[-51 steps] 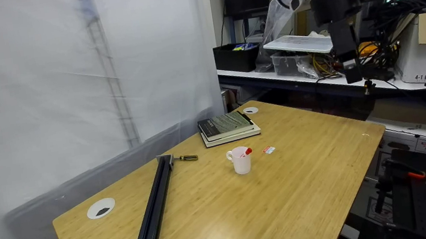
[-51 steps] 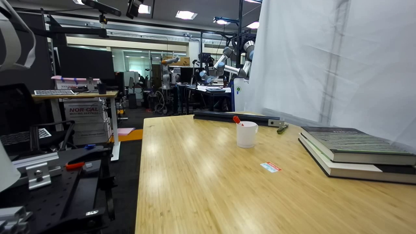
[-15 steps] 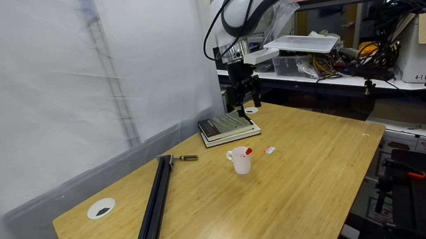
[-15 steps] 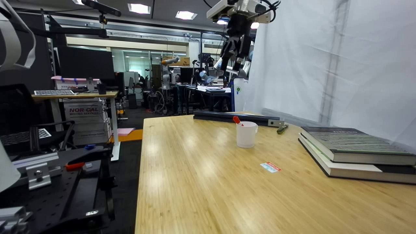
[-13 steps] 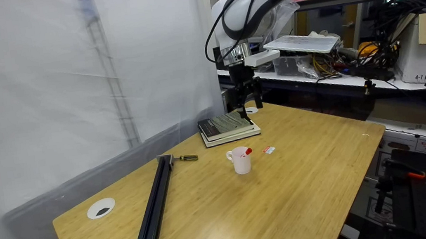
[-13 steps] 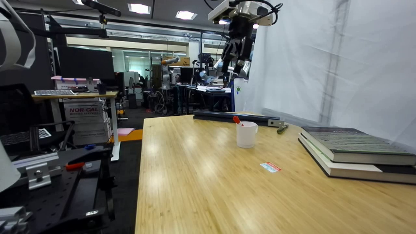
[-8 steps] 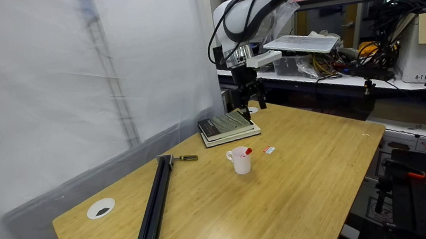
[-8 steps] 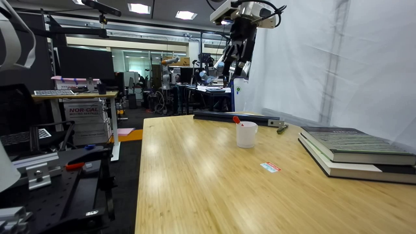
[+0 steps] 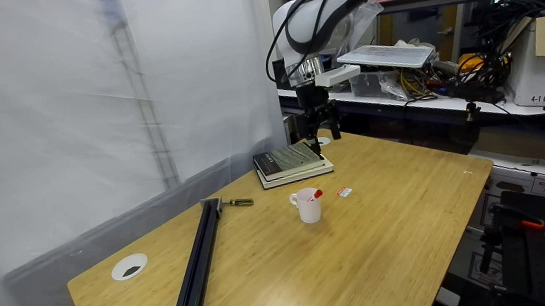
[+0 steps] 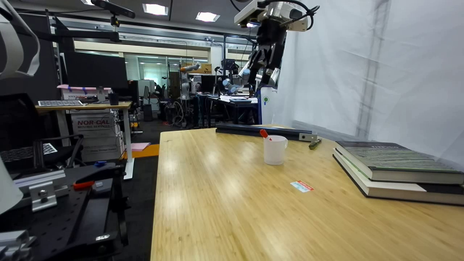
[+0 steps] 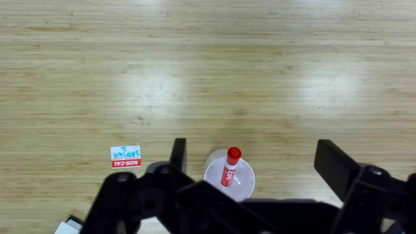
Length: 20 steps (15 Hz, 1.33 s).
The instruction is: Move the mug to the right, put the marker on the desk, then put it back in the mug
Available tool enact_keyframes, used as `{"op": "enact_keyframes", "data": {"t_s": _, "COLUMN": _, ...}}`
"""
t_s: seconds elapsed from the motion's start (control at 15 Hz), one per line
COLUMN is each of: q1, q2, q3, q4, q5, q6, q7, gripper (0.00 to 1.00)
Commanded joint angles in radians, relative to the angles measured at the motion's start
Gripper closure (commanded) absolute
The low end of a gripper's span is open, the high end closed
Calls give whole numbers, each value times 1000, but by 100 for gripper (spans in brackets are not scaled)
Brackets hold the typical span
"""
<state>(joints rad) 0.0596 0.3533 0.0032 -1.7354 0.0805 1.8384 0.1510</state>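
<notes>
The small white mug (image 9: pixel 307 211) stands upright on the light-wood desk (image 9: pixel 392 211). Its handle points toward the curtain side. A red marker (image 10: pixel 265 134) leans in the mug, its cap rising above the rim. High over the desk hangs my gripper (image 10: pixel 256 82), with its jaws wide apart and nothing held. From above, in the wrist view, the mug (image 11: pixel 242 183) and the marker (image 11: pixel 231 164) appear between the two fingertips, nearer the left one. The arm's own parts cover the lower edge of the mug there. Neither finger touches the mug or the marker.
Two stacked books (image 9: pixel 289 161) lie near the curtain. A red-and-white sticker (image 10: pixel 302 186) lies flat near the mug. The long black bar (image 9: pixel 195 286) and a screwdriver (image 9: pixel 240 202) lie on the other side. A cluttered shelf (image 9: pixel 387 97) runs beyond the desk.
Over the last few seconds my arm has swung in over the desk, then lowered slightly. During the last half second it stands still. Mug and marker have not moved; the jaws stay open.
</notes>
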Motion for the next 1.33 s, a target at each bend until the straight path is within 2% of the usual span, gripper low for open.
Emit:
{"op": "enact_keyframes", "data": {"t_s": 0.0, "q1": -5, "q2": 0, "q3": 5, "q4": 3, "q5": -2, "q6": -3, "q7": 1, "gripper": 0}}
{"op": "enact_keyframes", "data": {"t_s": 0.73, "q1": -5, "q2": 0, "q3": 5, "q4": 3, "q5": -2, "q6": -3, "q7": 1, "gripper": 0}}
{"op": "enact_keyframes", "data": {"t_s": 1.27, "q1": 0, "q2": 124, "q3": -2, "q4": 107, "q5": -22, "q6": 36, "q7": 8, "gripper": 0}}
